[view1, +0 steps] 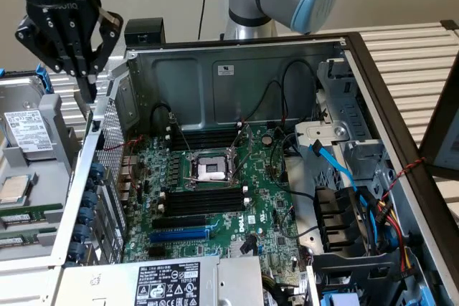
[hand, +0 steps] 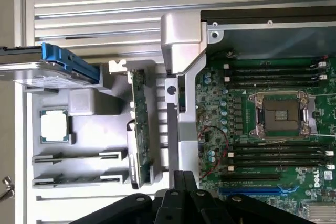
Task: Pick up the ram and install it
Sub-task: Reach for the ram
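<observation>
End effector (hand: 185, 181) shut, empty, aloft | ram (view1: 30, 216) slotted in tray (view1: 51, 150), exterior view's left, untouched | likely risks: descent while shut knocking stick askew; clipping case wall (view1: 109, 137) in transit; tilted seating jamming memory slots (view1: 204, 198)

You'll spot the ram (view1: 30, 216) at the exterior view's left, outside the computer case (view1: 237, 69), seated in the grey tray (view1: 46, 163). It's a long, thin green stick with a pale label strip along it, running nearly level across the view. A second stick (view1: 20, 239), much the same, sits just beside it, parallel and nearer the camera. Both rest in the tray.
</observation>
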Robot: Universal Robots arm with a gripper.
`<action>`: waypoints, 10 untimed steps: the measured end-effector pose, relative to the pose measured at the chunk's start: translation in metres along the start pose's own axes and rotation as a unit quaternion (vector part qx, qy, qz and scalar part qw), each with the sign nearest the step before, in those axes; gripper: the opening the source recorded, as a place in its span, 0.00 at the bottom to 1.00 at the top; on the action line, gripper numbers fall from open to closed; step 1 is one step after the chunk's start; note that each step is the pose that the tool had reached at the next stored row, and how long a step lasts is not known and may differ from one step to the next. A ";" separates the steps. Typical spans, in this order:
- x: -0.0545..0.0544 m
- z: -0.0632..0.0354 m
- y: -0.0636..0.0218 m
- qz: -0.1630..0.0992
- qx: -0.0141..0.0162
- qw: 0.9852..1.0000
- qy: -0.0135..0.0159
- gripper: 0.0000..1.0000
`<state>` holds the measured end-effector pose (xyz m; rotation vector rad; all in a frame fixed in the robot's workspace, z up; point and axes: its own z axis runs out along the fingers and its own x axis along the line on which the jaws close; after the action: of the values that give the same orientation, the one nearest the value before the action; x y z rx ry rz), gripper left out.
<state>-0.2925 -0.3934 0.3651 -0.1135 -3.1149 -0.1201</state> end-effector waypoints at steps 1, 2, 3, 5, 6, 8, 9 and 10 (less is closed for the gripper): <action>0.005 0.0001 -0.0003 0.000 0.000 1.000 0.002 0.11; 0.009 0.0002 -0.0006 0.000 0.000 1.000 0.004 0.11; 0.014 0.0003 -0.0010 0.000 0.000 1.000 0.006 0.11; 0.023 0.0005 -0.0017 0.001 0.001 1.000 0.007 0.11; 0.027 0.0006 -0.0020 0.001 0.001 1.000 0.007 0.11; 0.036 0.0010 -0.0027 0.001 0.001 1.000 0.007 0.11; 0.041 0.0014 -0.0030 0.001 0.000 1.000 0.007 0.11; 0.046 0.0016 -0.0034 0.001 0.001 1.000 0.007 0.11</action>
<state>-0.3383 -0.3934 0.3644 -0.1137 -3.1004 -0.1188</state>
